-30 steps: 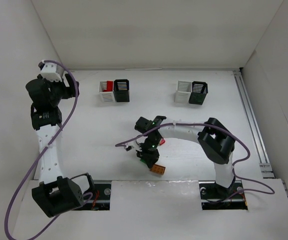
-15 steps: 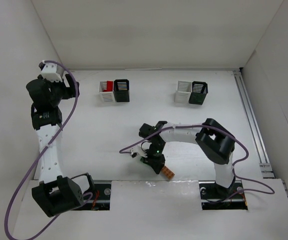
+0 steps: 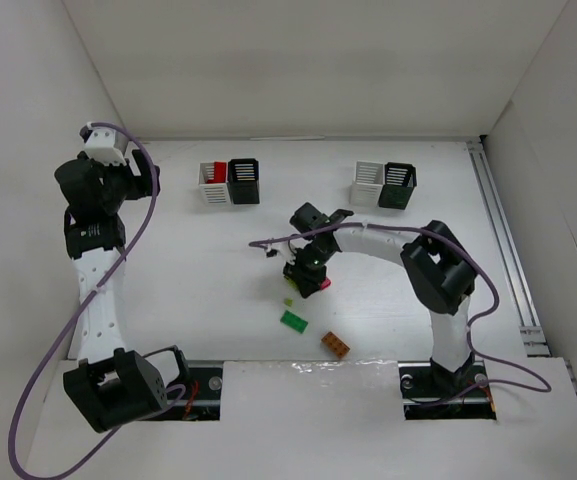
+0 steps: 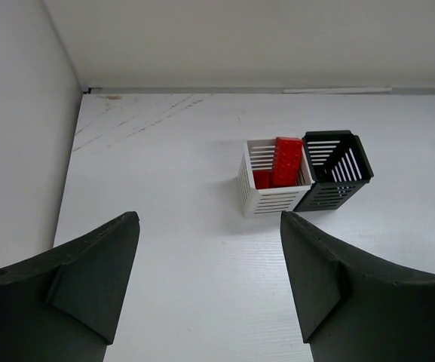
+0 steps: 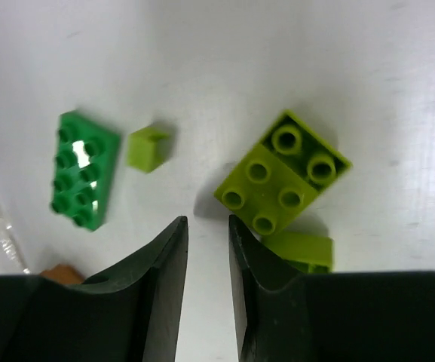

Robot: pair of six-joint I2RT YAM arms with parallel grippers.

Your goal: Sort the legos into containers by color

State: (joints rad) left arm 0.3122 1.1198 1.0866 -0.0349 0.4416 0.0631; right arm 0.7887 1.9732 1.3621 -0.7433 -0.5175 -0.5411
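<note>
My right gripper (image 3: 306,272) hangs low over the mid-table, its jaws a narrow gap apart with nothing between them (image 5: 208,222). Just right of its fingertips lies a yellow-green studded brick (image 5: 281,181), with another yellow-green piece (image 5: 300,249) below it. To the left are a tiny yellow-green piece (image 5: 148,147) and a green brick (image 5: 85,181). The top view shows the green brick (image 3: 293,321), the tiny piece (image 3: 289,301), an orange brick (image 3: 335,345) and a red bit (image 3: 323,284). My left gripper (image 4: 209,286) is open and empty, high at the far left.
A white bin (image 3: 214,184) holding red bricks (image 4: 285,160) stands beside a black bin (image 3: 244,181) at the back left. A second white bin (image 3: 367,184) and black bin (image 3: 398,186) stand at the back right. White walls enclose the table.
My right gripper has moved from near the front edge back toward the middle of the table. The green and orange bricks now lie uncovered in front of it. The left arm has not moved.
</note>
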